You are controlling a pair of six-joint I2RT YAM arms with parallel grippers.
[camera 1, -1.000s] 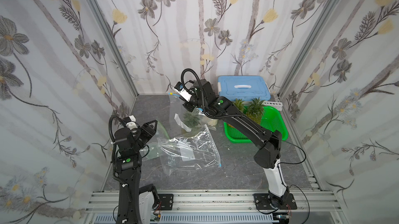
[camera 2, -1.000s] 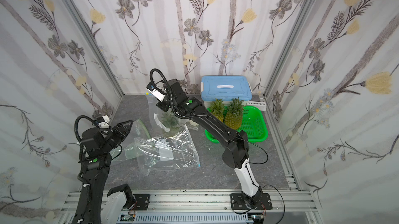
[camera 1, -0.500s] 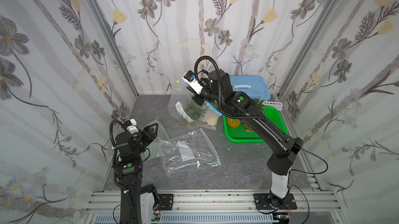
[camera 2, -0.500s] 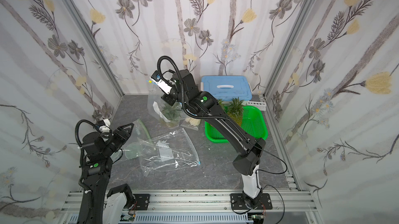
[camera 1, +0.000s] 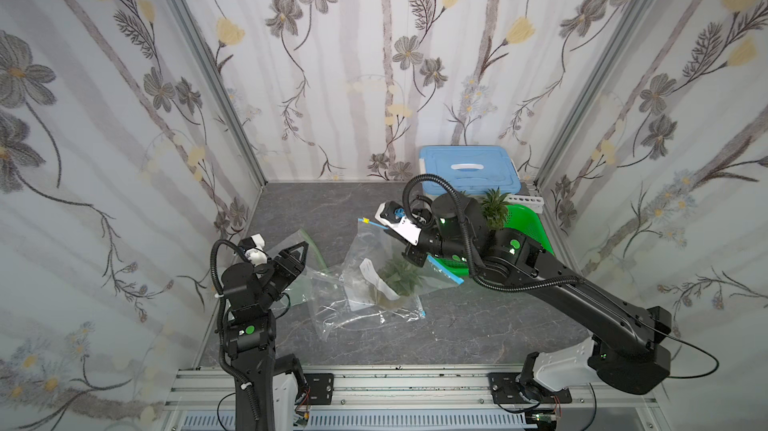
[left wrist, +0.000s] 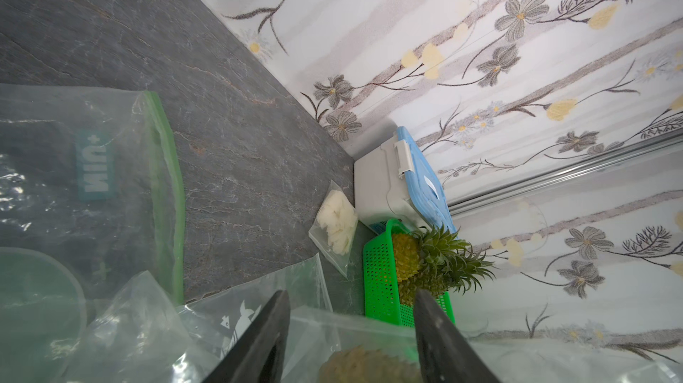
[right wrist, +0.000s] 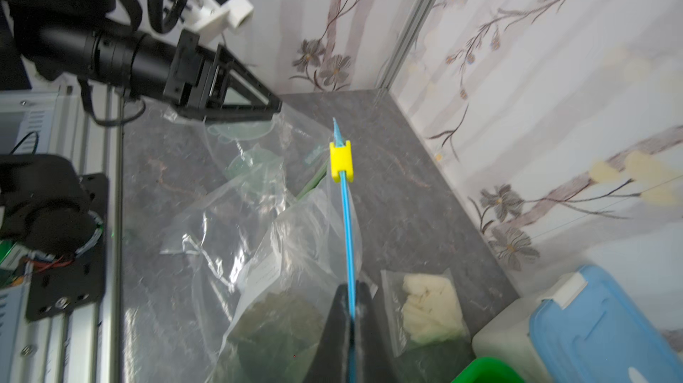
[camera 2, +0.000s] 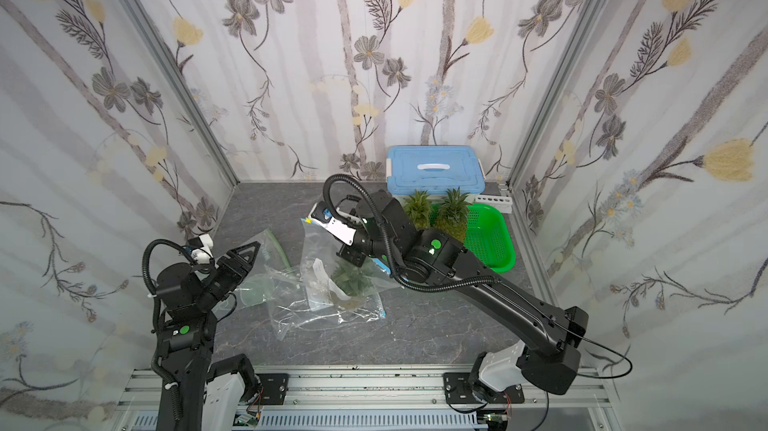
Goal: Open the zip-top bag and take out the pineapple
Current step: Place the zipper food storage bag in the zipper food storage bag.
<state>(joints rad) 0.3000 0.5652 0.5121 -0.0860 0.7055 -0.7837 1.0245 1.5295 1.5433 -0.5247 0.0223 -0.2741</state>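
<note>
Both top views look steeply down from above the front rail [camera 1: 395, 383], taking in the whole table [camera 1: 478, 337]. The left wrist camera, low and close, faces the blue-lidded box [left wrist: 403, 185] at 1 o'clock; the right wrist camera faces 10 o'clock along the zip-top bag [right wrist: 295, 252]. The wrist views share several things, among them the bag of white pieces [left wrist: 337, 222].

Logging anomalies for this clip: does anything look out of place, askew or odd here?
Only the clear zip-top bag holding the green-topped pineapple: it hangs askew, hoisted by its blue zip strip in the shut right end effector, over crumpled clear bags. Nothing looks spilled or damaged.
</note>
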